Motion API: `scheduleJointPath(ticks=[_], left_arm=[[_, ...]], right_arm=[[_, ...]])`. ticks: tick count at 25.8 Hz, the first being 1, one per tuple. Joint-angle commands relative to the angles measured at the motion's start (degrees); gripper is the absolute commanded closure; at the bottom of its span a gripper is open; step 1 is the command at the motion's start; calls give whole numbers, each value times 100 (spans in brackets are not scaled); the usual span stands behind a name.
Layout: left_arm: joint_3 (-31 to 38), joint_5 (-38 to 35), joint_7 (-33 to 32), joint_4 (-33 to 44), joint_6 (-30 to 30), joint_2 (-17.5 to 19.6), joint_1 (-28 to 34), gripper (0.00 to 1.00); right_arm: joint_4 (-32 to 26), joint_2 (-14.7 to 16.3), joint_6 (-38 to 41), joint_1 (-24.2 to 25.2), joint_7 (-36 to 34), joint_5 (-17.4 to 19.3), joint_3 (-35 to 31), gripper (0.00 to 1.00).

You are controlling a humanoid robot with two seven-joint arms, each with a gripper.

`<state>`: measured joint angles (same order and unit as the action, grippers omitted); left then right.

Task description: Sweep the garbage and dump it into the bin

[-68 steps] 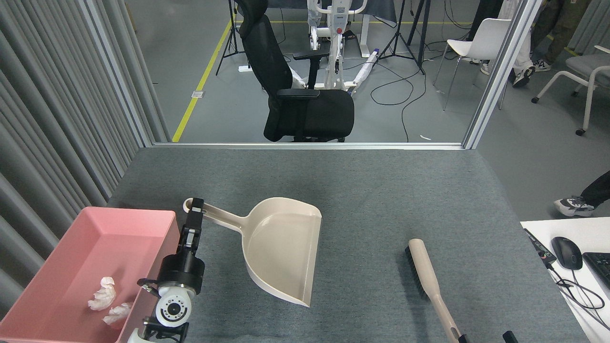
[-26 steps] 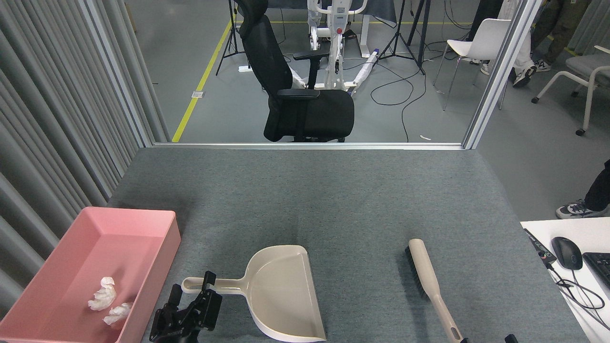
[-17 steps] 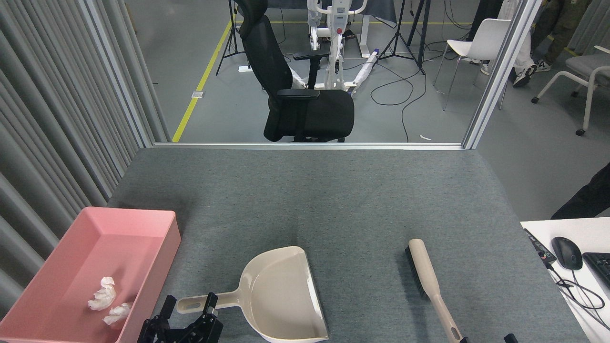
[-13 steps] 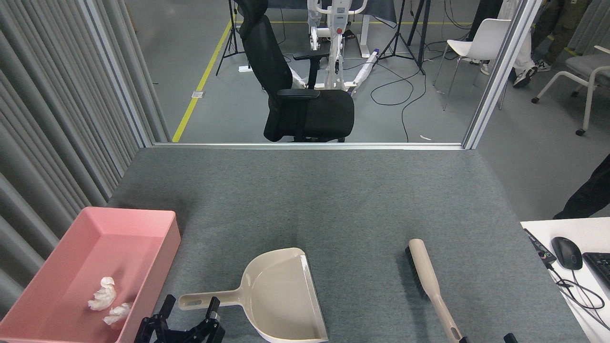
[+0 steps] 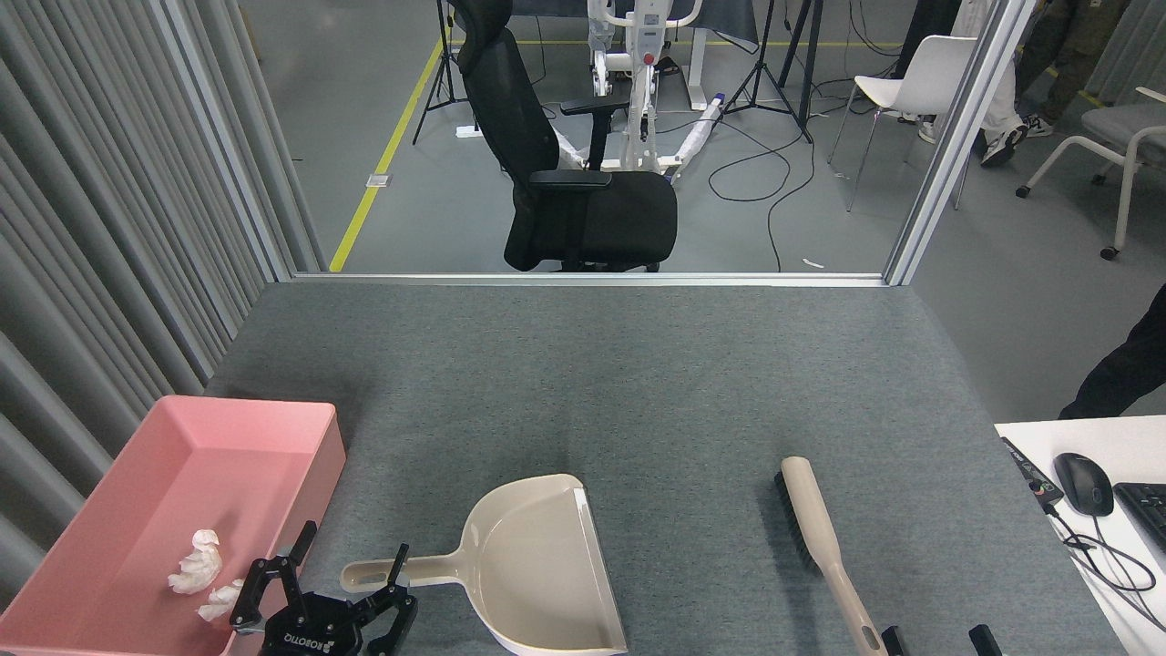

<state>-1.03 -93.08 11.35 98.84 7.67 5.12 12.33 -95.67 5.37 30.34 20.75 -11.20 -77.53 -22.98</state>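
Note:
Two crumpled white paper wads, the garbage (image 5: 196, 562), lie inside the pink bin (image 5: 246, 406) at the table's front left. The beige dustpan (image 5: 537, 574) rests flat on the grey table, its handle pointing left. My left gripper (image 5: 353, 542) is open at the bottom edge, its fingers spread on either side of the handle's end and not gripping it. A beige brush (image 5: 815, 533) lies to the right. Only the two black fingertips of my right gripper (image 5: 935, 640) show at the bottom edge, apart, just right of the brush handle's end.
A white desk (image 5: 1029, 437) with a mouse (image 5: 1083, 483), keyboard and cables adjoins the table's right side. A grey curtain (image 5: 109, 228) runs along the left. Beyond the far edge stands a black office chair (image 5: 574, 200). A person's dark trouser leg (image 5: 1125, 364) shows at the right.
My left gripper brought the dustpan down and nearer, laid it flat on the table, let go of the handle and drew back to the lower left. The right fingertips rose slightly.

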Motion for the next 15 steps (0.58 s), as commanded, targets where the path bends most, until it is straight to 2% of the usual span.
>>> scheduleJointPath(ticks=[1, 5, 7, 9, 11, 15], left_arm=[[129, -88, -10, -5, -20, 77, -12, 0], [200, -88, -19, 4, -73, 59, -12, 0], [200, -88, -19, 4, -73, 33, -12, 0], [200, -88, -19, 4, -73, 16, -20, 0], [209, -88, -19, 4, -73, -2, -12, 0], [209, -88, -19, 4, -82, -99, -20, 0]], right_arm=[[-198, -27, -55, -10, -40, -16, 13, 1], [-418, -107, -406, -36, -92, -148, 101, 1], [-549, -265, -731, -27, -92, -394, 444, 1], [-576, -282, -1206, -27, -84, -552, 919, 1], [-576, -282, -1593, -36, -66, -552, 1244, 1], [-690, -265, -1689, -36, -75, -570, 1490, 1]])
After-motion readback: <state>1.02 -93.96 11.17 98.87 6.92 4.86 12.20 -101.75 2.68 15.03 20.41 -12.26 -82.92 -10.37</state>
